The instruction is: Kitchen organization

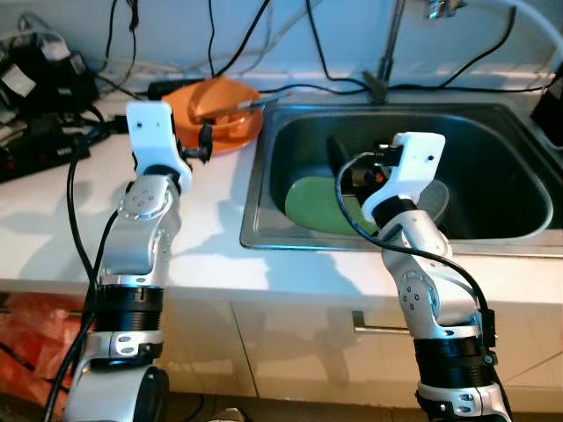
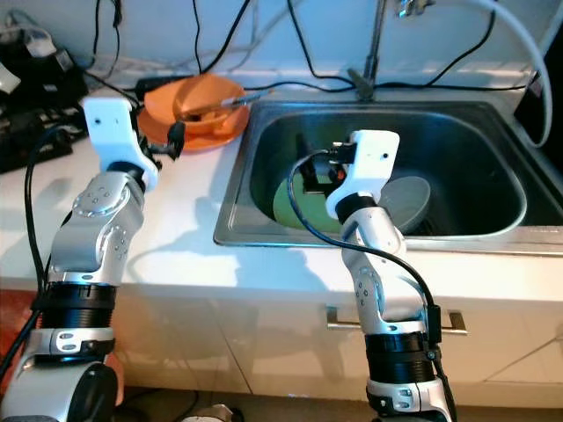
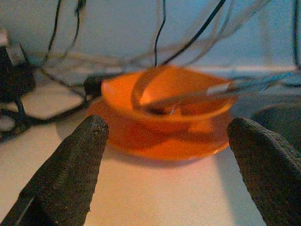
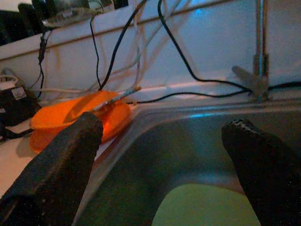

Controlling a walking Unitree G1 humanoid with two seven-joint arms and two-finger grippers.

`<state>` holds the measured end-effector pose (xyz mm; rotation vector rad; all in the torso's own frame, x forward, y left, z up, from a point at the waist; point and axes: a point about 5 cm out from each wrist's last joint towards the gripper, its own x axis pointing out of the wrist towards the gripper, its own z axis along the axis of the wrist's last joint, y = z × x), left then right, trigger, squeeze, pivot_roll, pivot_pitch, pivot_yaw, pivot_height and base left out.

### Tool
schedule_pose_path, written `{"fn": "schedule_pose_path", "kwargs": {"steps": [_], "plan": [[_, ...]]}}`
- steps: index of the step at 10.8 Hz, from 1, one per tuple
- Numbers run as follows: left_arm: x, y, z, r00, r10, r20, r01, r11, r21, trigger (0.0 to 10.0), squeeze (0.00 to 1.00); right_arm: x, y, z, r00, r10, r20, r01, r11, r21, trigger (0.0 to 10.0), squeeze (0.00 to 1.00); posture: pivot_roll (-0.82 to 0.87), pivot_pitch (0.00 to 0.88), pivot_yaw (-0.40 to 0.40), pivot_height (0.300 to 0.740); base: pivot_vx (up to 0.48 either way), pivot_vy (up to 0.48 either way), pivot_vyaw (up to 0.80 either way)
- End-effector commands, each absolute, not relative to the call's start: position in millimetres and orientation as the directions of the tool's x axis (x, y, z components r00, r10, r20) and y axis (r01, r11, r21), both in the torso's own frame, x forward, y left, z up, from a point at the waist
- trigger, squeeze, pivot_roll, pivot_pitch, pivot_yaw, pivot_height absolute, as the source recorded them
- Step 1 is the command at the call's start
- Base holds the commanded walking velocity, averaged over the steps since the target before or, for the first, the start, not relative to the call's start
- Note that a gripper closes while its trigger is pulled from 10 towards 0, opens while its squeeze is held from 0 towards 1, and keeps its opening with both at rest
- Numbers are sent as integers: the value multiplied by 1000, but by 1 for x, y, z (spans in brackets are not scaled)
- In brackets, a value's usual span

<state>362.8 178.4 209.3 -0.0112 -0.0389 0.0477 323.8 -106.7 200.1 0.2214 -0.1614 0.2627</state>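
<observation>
An orange bowl (image 1: 211,98) rests on an orange plate (image 3: 160,141) on the white counter, left of the sink, with a metal utensil (image 3: 197,96) lying in it. My left gripper (image 3: 169,165) is open just in front of that stack, not touching it. In the steel sink (image 1: 493,132) lie a green plate (image 1: 318,204) and a grey bowl (image 2: 406,200). My right gripper (image 4: 162,165) is open above the sink's left half, over the green plate (image 4: 207,206), holding nothing.
Black cables (image 1: 211,44) hang down the back wall and a faucet (image 1: 387,53) stands behind the sink. Dark devices (image 1: 44,75) and wires crowd the counter's far left. Bare white counter (image 1: 202,229) lies between my left arm and the sink rim.
</observation>
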Motion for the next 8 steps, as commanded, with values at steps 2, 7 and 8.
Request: {"fn": "schedule_pose_path", "kwargs": {"steps": [2, 7, 8], "plan": [[368, 184, 216, 997, 64, 33, -63, 997, -41, 10000, 0, 321, -102, 204, 942, 275, 194, -310, 932, 186, 10000, 0, 127, 36, 50, 740, 0, 0, 0], [389, 182, 200, 994, 1, -107, -2, 1000, -14, 10000, 0, 310, -98, 206, 925, 325, 195, -363, 908, 208, 10000, 0, 107, 69, 60, 740, 0, 0, 0], [393, 177, 197, 991, -35, -130, 35, 999, 1, 10000, 0, 303, -96, 210, 907, 371, 200, -409, 890, 200, 10000, 0, 95, 89, 67, 740, 0, 0, 0]]}}
